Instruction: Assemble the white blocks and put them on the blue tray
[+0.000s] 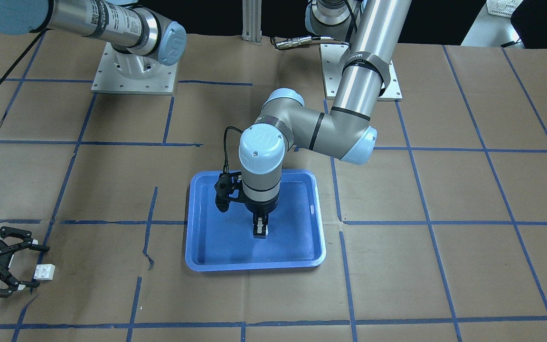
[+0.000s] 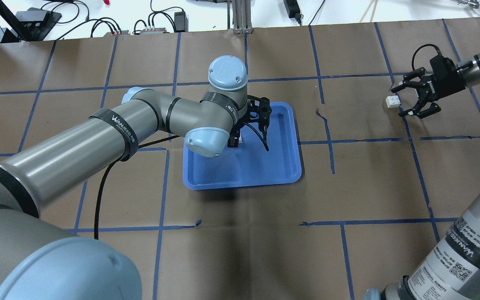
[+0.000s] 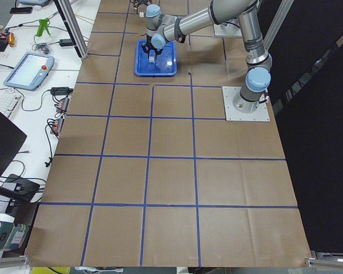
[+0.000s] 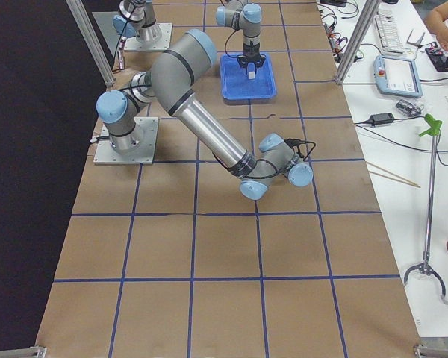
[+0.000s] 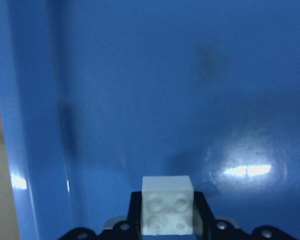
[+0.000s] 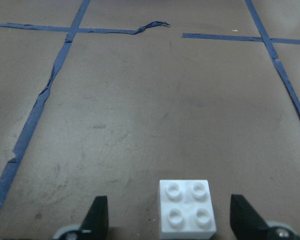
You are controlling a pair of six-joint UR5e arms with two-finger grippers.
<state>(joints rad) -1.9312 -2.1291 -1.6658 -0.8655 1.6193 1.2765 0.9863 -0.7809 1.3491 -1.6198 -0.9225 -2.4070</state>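
A wide desk (image 1: 444,190) covered in brown paper and marked into squares by blue tape lines (image 1: 411,161) fills the scene. Two silver and pale blue robot arms reach across it.

The left arm (image 2: 77,146) stretches to the middle of the desk and bends so that its wrist points straight down over the blue tray (image 1: 207,247). The right arm (image 1: 112,21) runs out toward the far side of the desk on the robot's right, well apart from the tray.

The blue tray is a shallow glossy rectangle with rounded corners and a raised rim, lying flat near the centre of the desk.

The left gripper (image 1: 259,230) hangs over the inside of the tray, its two fingers opening to let go of the white block (image 5: 167,205), studs facing the wrist camera. Whether this block touches the tray floor cannot be told.

The right gripper (image 1: 33,265) lies low and tilted over the paper with its fingers spread wide.

The loose white block (image 6: 186,207) rests on the desk between those spread fingertips, studs up, with a gap on each side.
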